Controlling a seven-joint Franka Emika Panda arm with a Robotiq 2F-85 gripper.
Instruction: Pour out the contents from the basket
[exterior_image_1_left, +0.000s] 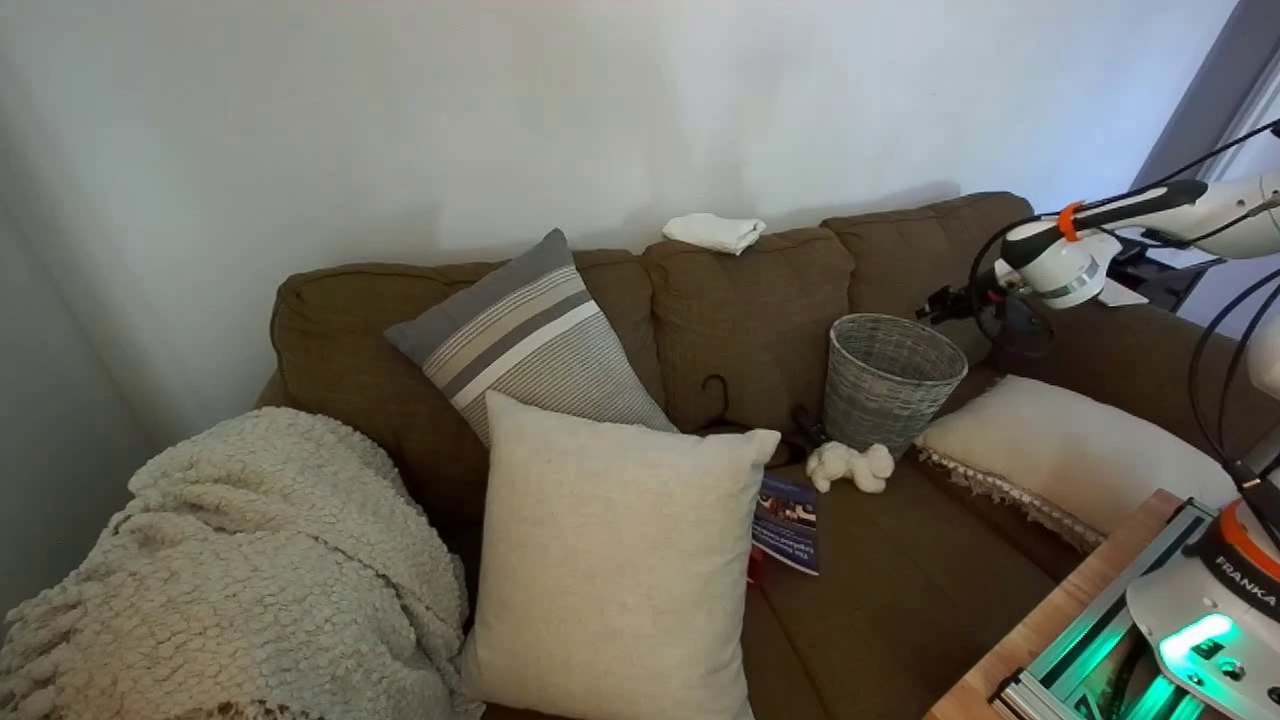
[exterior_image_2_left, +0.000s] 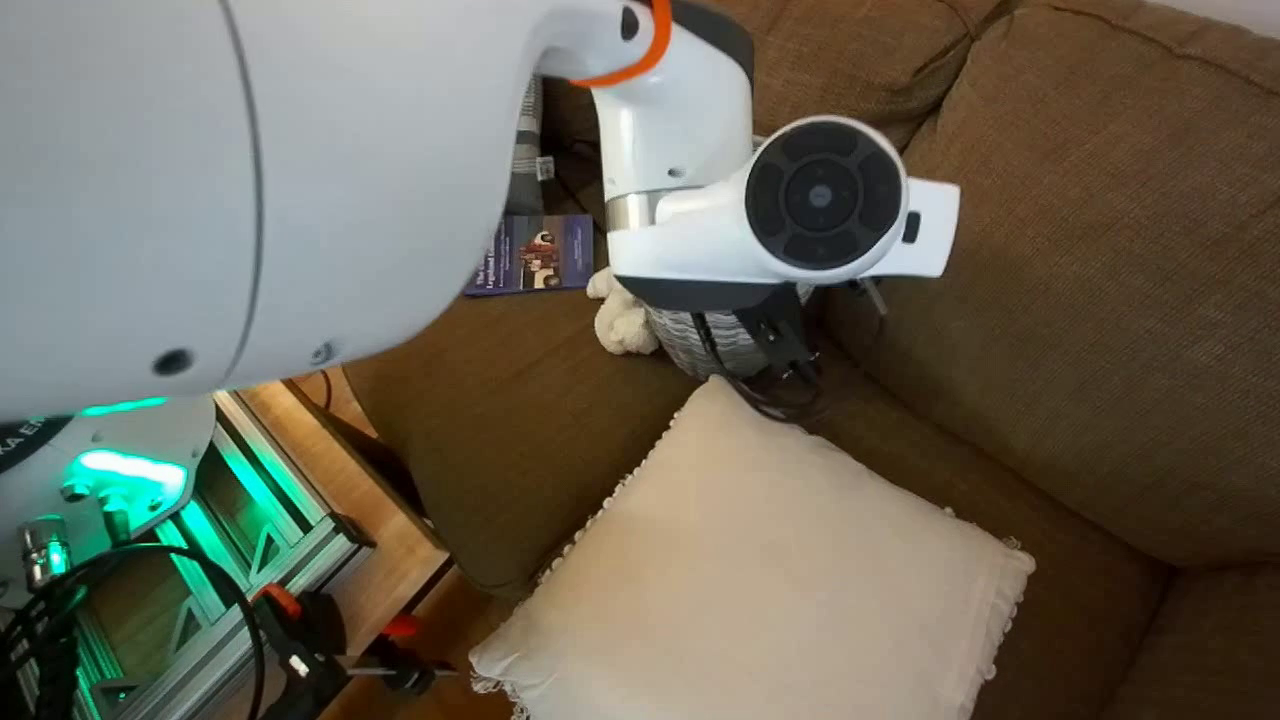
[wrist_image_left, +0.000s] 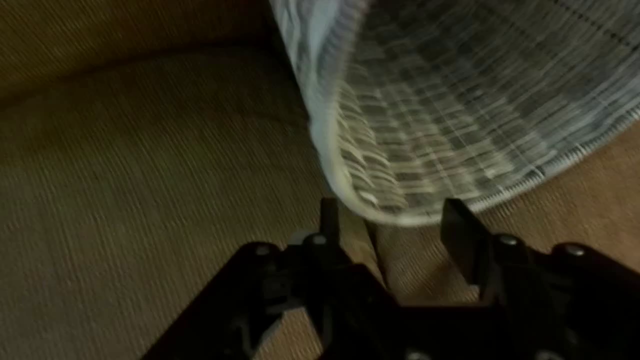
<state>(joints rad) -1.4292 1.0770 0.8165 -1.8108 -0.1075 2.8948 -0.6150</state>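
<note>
Standing well parted, your fingers (wrist_image_left: 460, 240) grip nothing, near the rim (wrist_image_left: 400, 219) of the grey basket (exterior_image_1_left: 872, 405), contact unclear, the basket resting on the brown sofa (exterior_image_1_left: 900, 560), a white lumpy object (exterior_image_1_left: 848, 467) beside it.

There lay the sofa (exterior_image_1_left: 900, 580) beneath my gripper (wrist_image_left: 389, 212), fringed pillow (exterior_image_2_left: 760, 560) lower and near, striped pillow (exterior_image_1_left: 530, 330) and fleecy blanket (exterior_image_1_left: 280, 560) well apart from it!
</note>
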